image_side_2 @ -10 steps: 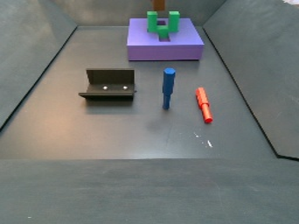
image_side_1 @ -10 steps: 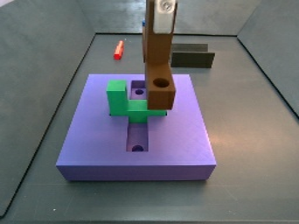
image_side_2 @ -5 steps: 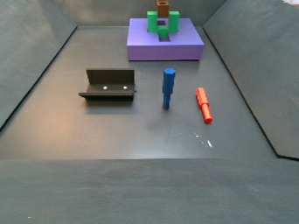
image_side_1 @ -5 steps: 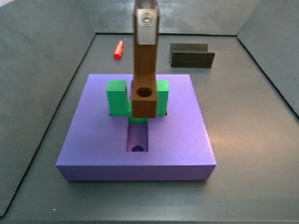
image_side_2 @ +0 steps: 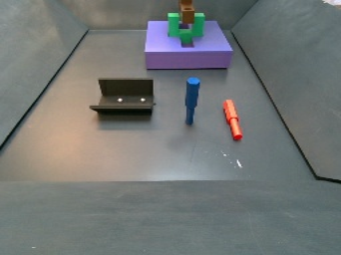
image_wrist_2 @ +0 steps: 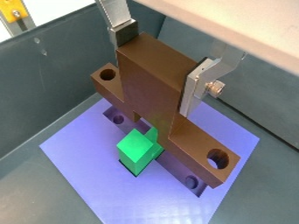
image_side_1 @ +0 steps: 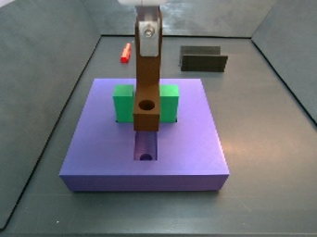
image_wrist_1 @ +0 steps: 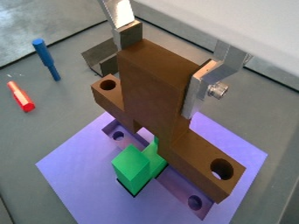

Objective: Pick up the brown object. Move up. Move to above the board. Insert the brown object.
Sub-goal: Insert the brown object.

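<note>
The gripper (image_side_1: 147,42) is shut on the upper end of the brown object (image_side_1: 147,93), which hangs upright with its round hole low. In both wrist views the silver fingers (image_wrist_1: 211,77) (image_wrist_2: 200,85) clamp the bar's (image_wrist_1: 158,105) (image_wrist_2: 158,96) sides. Its lower end hangs above the green U-shaped block (image_side_1: 122,104), over the groove of the purple-blue board (image_side_1: 186,148). The board (image_side_2: 167,55) lies at the far end in a side view, with the green block (image_side_2: 186,32) on it and the bar (image_side_2: 188,14) above it. The bar does not touch the groove floor.
The dark fixture (image_side_2: 123,97) stands on the grey floor; it also shows behind the board (image_side_1: 205,60). A blue stick (image_side_2: 192,100) stands and a small red stick (image_side_2: 233,120) lies beside it. Sloping grey walls ring the floor.
The gripper has moved left to the board's centre line, turned the brown object square to the groove, and lowered it towards the green block.
</note>
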